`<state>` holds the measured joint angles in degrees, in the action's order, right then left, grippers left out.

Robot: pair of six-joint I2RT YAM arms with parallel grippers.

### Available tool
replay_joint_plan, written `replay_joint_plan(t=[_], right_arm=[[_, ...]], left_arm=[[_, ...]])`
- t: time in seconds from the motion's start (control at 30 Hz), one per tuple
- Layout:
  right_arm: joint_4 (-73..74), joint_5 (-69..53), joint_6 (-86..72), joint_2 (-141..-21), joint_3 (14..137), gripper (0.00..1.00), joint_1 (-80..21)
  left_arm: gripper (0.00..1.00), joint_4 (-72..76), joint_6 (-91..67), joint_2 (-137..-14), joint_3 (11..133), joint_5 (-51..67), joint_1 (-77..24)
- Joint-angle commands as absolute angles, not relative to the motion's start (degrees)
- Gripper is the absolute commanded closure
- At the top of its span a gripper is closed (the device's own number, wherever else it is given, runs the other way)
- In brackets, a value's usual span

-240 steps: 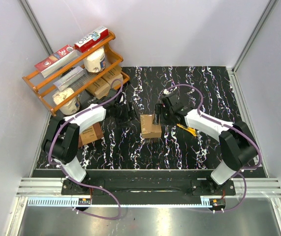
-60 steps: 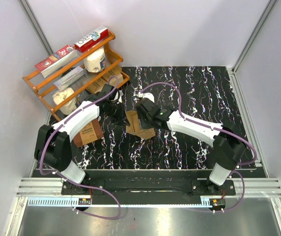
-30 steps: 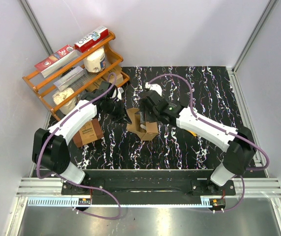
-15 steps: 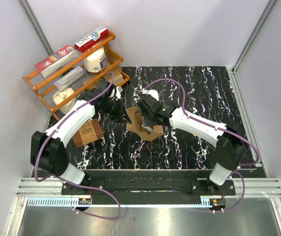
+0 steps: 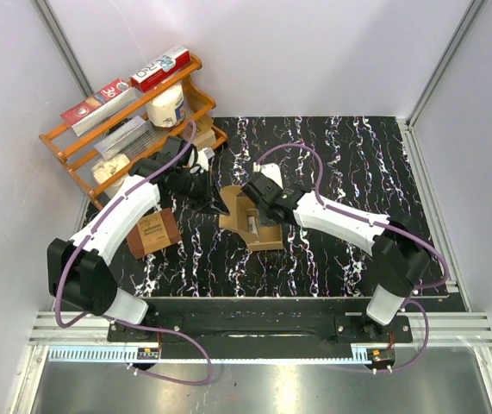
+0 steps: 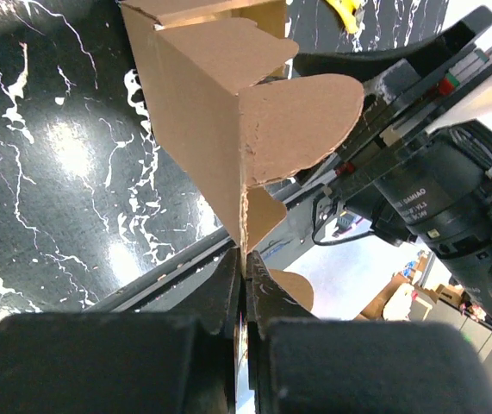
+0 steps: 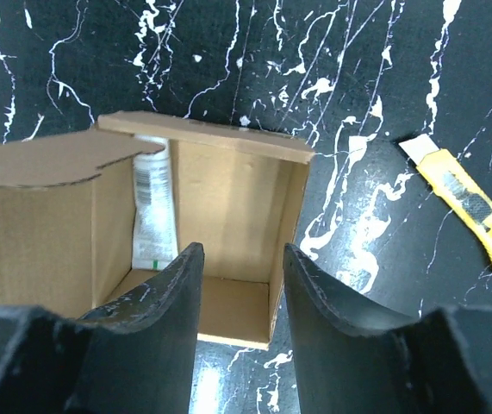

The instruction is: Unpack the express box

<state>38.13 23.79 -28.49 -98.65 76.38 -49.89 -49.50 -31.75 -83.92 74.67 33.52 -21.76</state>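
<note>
The small light-brown cardboard express box (image 5: 263,235) is sitting open near the orange wooden rack (image 5: 49,135), to its right. The left gripper (image 6: 244,267) is clenching a box flap (image 6: 293,121), and the right gripper (image 7: 241,254) is aiming parted, empty fingers (image 7: 168,310) into the box.

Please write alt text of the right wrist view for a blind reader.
An open small light-brown cardboard box on a black marbled table holds a white tube against its left wall. The open right gripper hovers above; a yellow utility knife lies to the right.

Lab booth w/ white panel walls (image 5: 314,60)
</note>
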Motion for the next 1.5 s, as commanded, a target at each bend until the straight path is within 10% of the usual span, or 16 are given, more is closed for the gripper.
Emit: replay_joint_plan(t=[0.0, 1.47], right_arm=[[37.01, 26.72, -26.63, -97.21, 76.29, 0.51, -49.39], [18.02, 7.03, -27.60, -109.60, 72.86, 0.57, -48.69]], left_arm=[[1.00, -49.83, -29.09, -82.44, 77.17, 37.62, -21.36], [1.00, -52.82, -22.15, -79.01, 67.50, 33.13, -14.94]])
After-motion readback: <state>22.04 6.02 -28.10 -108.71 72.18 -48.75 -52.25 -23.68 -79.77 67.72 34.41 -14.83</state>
